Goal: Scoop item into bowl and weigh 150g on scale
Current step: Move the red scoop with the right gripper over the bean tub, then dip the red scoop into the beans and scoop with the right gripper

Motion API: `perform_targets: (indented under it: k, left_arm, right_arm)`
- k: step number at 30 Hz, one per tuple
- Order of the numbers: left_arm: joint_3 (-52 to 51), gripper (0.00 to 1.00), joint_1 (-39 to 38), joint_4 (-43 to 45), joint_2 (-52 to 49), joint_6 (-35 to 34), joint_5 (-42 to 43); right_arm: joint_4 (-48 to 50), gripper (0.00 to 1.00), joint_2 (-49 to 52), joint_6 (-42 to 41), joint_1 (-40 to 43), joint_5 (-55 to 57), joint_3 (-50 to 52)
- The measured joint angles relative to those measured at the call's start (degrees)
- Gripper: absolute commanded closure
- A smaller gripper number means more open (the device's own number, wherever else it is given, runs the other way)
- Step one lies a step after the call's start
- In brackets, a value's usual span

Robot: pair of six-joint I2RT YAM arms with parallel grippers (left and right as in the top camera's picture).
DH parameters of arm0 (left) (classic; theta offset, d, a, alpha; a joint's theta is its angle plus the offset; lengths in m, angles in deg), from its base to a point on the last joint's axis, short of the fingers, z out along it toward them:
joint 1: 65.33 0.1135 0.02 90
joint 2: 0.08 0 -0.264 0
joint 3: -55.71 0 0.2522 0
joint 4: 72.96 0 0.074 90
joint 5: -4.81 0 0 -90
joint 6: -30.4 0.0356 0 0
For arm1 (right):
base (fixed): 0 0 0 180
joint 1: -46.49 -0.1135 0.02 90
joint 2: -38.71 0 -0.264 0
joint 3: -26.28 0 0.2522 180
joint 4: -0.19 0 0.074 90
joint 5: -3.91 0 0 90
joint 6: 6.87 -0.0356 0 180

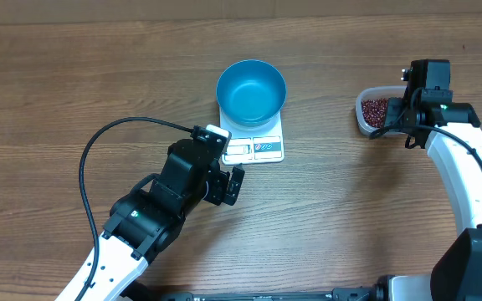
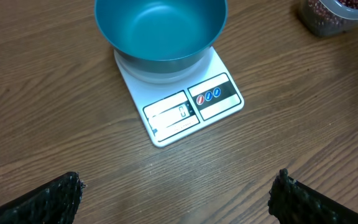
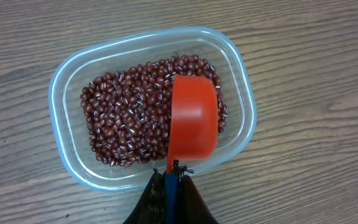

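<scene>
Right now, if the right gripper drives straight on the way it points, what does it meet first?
The right gripper holds a red scoop, which would meet the red beans in the clear tub first, tub wall beyond. Whether they already touch is unclear.

Overhead: straight down on tabletop, far out, whole work area in frame. Left wrist: low, tilted forward and down, fairly near scale and bowl; tub clipped top right. Right wrist: close, almost straight down into tub, scoop mid-frame. Overhead shares scale, bowl, tub with the wrist views.
</scene>
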State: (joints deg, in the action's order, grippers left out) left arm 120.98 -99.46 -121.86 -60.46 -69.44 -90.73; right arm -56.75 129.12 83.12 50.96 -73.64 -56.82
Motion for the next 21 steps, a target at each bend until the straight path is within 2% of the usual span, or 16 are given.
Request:
perform_targets:
  k: [21]
  left_arm:
    - [0.0, 0.00, 0.0, 0.0, 0.0, 0.0, 0.0]
  right_arm:
    - [0.1, 0.96, 2.2, 0.0, 0.0, -4.0, 0.0]
